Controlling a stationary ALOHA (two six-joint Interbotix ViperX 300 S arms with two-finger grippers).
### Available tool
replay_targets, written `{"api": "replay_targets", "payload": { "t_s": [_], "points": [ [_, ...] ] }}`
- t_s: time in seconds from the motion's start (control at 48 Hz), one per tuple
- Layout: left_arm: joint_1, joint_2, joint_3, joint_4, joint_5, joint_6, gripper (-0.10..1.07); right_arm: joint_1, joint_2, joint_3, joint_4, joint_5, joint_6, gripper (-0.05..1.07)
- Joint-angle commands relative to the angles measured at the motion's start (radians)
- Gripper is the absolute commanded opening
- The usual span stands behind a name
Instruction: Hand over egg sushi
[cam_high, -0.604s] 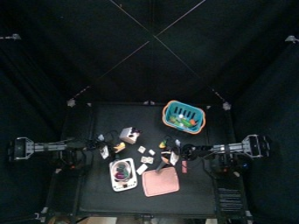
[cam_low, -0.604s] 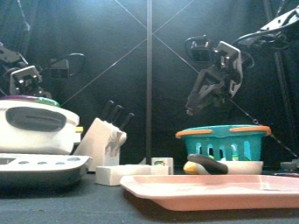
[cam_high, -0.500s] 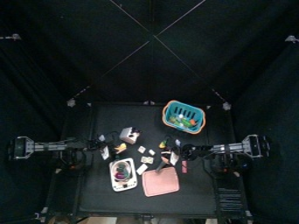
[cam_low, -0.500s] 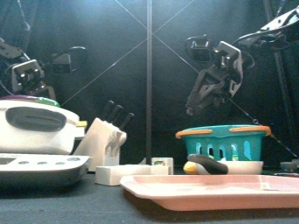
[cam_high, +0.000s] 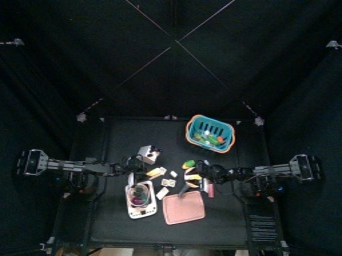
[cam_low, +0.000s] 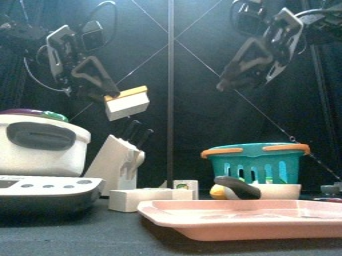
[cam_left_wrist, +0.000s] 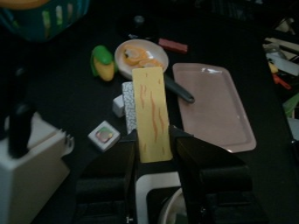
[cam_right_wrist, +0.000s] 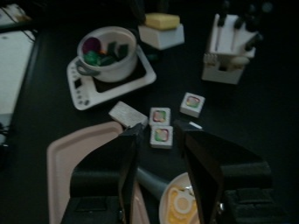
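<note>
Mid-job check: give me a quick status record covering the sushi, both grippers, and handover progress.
egg sushi: lifted off the table, yellow top and whitish base visible
left gripper: fingers shut on the egg sushi, raised above the knife block
right gripper: fingers open, nothing between them, raised in front of the teal basket
gap between grippers: clearly apart in the front view
handover: not yet done; only the left gripper holds the piece
pink tray: on the table at the front

Glossy pink plastic tray (cam_low: 247, 212), teal plastic basket (cam_low: 254, 163), matt black table (cam_high: 227, 215)
</note>
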Motion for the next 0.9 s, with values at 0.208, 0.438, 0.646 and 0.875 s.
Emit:
{"api": "replay_targets", "payload": {
  "t_s": [0.208, 0.438, 0.646, 0.875],
  "points": [
    [-0.057, 0.176, -0.126, 0.071, -0.244, 0.002, 0.53, 0.000, -0.026, -0.011, 0.021, -0.075, 0.002, 0.96],
    [-0.072, 0.305, -0.186, 0.100, -0.390, 0.005, 0.52, 0.000, 0.017, -0.028, 0.029, -0.078, 0.000, 1.02],
    [-0.081, 0.379, -0.259, 0.138, -0.400, 0.005, 0.53, -0.006, 0.043, -0.041, 0.029, -0.078, 0.000, 1.02],
    [-0.087, 0.433, -0.314, 0.155, -0.403, 0.006, 0.50, -0.005, 0.071, -0.049, 0.028, -0.078, 0.000, 1.02]
  ]
}}
